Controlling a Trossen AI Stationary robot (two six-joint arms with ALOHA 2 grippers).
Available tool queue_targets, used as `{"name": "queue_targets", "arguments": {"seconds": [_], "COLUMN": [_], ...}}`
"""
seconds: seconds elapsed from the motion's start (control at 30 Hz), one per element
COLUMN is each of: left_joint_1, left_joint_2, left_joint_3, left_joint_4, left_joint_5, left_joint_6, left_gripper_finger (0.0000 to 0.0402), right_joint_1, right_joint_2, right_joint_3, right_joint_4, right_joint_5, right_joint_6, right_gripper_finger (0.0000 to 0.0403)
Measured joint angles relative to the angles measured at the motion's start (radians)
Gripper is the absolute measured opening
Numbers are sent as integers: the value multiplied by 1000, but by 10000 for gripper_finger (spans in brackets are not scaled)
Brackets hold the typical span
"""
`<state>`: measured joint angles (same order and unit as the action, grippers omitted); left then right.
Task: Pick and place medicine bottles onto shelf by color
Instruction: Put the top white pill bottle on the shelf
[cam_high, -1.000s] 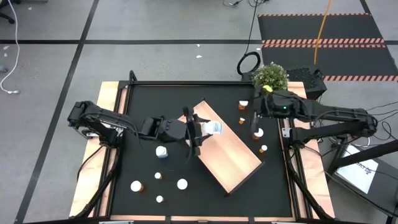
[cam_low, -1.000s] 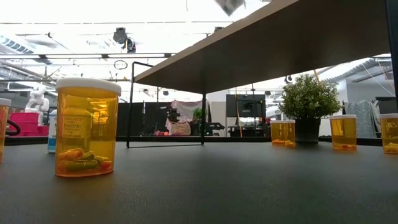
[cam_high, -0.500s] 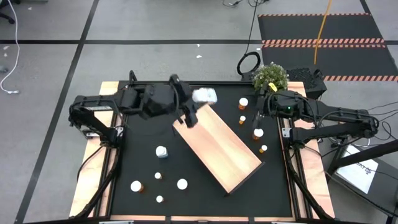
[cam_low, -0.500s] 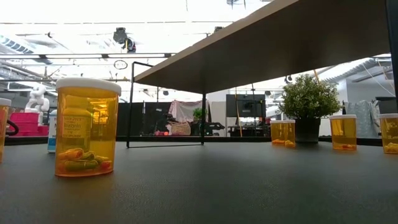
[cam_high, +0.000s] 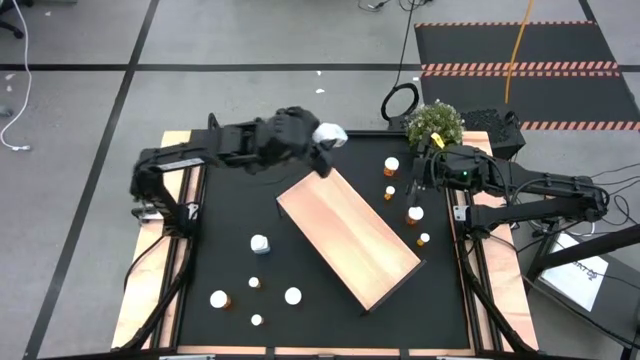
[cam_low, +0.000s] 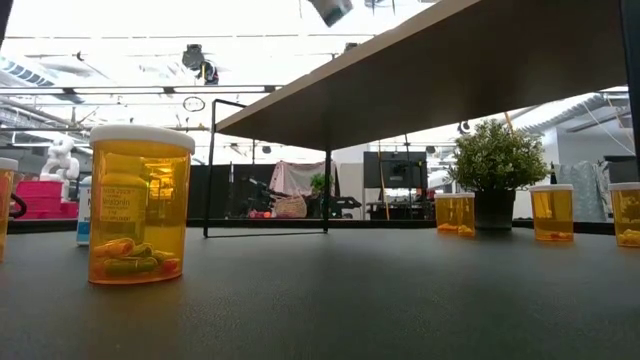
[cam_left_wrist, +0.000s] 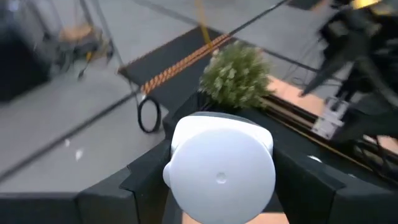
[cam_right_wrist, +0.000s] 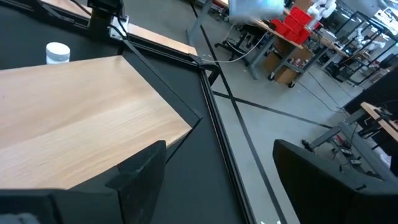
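My left gripper is raised over the table's far edge, just beyond the far corner of the shelf, and is shut on a white medicine bottle. The low view shows that bottle high above the shelf's underside. The pale wood shelf lies askew mid-table. My right gripper is open at the table's right side among orange bottles, touching none. Its wrist view looks across the shelf. My left gripper pinches the white bottle between its two fingers, one on each side wall. A round white end of the bottle faces the wrist camera. The fingers reach from the table's left, and the bottle is lifted clear.
A white bottle and several small capped ones stand near the table's left front. More orange bottles stand right of the shelf. A potted plant sits at the far right corner. An orange bottle stands close to the low camera.
My left gripper, holding the white bottle throughout, has risen from over the shelf's left part and swung toward the table's far edge. The bottle has travelled with it, lifted clear, and now hangs beyond the shelf's far corner.
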<state>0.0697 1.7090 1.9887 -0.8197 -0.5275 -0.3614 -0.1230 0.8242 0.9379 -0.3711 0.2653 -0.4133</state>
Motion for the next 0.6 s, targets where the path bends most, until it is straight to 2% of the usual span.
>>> {"name": "queue_targets", "arguments": {"seconds": [0.3, 0.6], "left_joint_1": [17, 58], "left_joint_2": [143, 198], "left_joint_3": [-1, 0], "left_joint_4": [-30, -147], "left_joint_5": [41, 126], "left_joint_6": [-120, -272], "left_gripper_finger": [243, 243], "right_joint_1": [-8, -47], "right_joint_2": [0, 1], "right_joint_3": [0, 0], "right_joint_4": [-4, -1], "right_joint_5": [1, 0], "right_joint_6": [-47, -63], "right_gripper_finger": [288, 288]}}
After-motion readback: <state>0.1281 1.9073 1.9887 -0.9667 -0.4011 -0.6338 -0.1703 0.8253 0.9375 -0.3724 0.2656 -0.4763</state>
